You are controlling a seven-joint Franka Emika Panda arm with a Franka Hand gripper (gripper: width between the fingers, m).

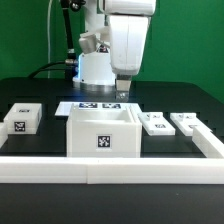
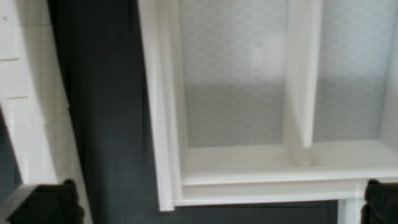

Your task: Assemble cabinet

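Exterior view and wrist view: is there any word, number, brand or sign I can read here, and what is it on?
No readable words, numbers or brand names in either view.
Black-and-white square tag patterns, no letters: on the cabinet box, the small block, the marker board.
Small dark marks, too small to read: on the inner door panel and the outer door panel.
Wrist view: plain white plastic, no print.

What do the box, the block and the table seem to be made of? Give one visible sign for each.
Box: likely matte white plastic; smooth, even walls with crisp moulded edges.
Block: seemingly the same white plastic; same colour and dull finish.
Table: black and dull, no glare; material unclear, perhaps a mat or coated board.
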